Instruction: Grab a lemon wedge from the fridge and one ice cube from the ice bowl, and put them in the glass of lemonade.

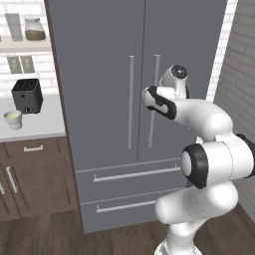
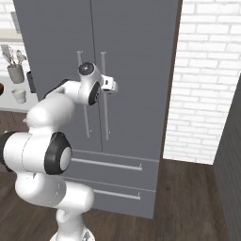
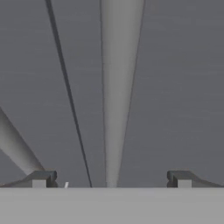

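Floor: we see dark wood planks [image 1: 40, 234] under the base.
Hand: our hand [image 3: 111, 179] has its two dark fingertips [image 3: 41, 178] spread wide apart, holding nothing, with the right door's bar handle [image 3: 118, 87] running up between them.
Fridge: the fridge [image 1: 99, 74] is tall, matte grey, both doors shut, two drawers [image 1: 129, 174] below with long bar pulls.
Surface: to the left, we see a white surface [image 1: 35, 127] over brown cabinets [image 1: 30, 174], carrying a black boxy toaster [image 1: 27, 94].
Glass of lemonade: the glass of lemonade [image 1: 13, 119], short and pale, stands just in front of the toaster.
Room: white brick wall [image 2: 207, 84] to the right.
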Motion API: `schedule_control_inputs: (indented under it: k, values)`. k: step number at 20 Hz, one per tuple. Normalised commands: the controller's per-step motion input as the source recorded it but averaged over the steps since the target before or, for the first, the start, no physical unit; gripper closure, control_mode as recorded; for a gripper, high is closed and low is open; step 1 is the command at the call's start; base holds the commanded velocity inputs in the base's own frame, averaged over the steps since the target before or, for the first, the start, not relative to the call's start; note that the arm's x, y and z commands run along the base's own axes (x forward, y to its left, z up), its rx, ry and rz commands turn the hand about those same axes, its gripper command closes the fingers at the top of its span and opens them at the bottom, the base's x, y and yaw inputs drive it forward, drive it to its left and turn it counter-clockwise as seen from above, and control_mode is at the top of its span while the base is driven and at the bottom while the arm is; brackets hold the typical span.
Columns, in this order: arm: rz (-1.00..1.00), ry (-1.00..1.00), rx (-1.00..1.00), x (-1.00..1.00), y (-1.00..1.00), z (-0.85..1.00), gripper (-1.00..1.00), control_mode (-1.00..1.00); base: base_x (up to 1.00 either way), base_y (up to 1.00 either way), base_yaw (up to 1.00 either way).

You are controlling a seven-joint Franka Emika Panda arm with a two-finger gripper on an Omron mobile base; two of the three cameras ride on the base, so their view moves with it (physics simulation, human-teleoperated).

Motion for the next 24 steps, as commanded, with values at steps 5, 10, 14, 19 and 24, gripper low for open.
schedule_control_inputs:
  k: [5,10,14,19,24]
  values:
    - [0.0,0.0,0.0,0.13,-0.02,0.0,-1.0,-1.0,0.0,0.0,0.0]
    - [0.0,0.0,0.0,0.3,0.0,-0.07,-1.0,-1.0,0.0,0.0,0.0]
    - [0.0,0.0,0.0,0.34,0.0,-0.17,-1.0,-1.0,0.0,0.0,0.0]
    - [0.0,0.0,0.0,0.34,0.0,-0.22,-1.0,-1.0,0.0,0.0,0.0]
    - [0.0,0.0,0.0,0.29,0.0,-0.12,-1.0,-1.0,0.0,0.0,0.0]
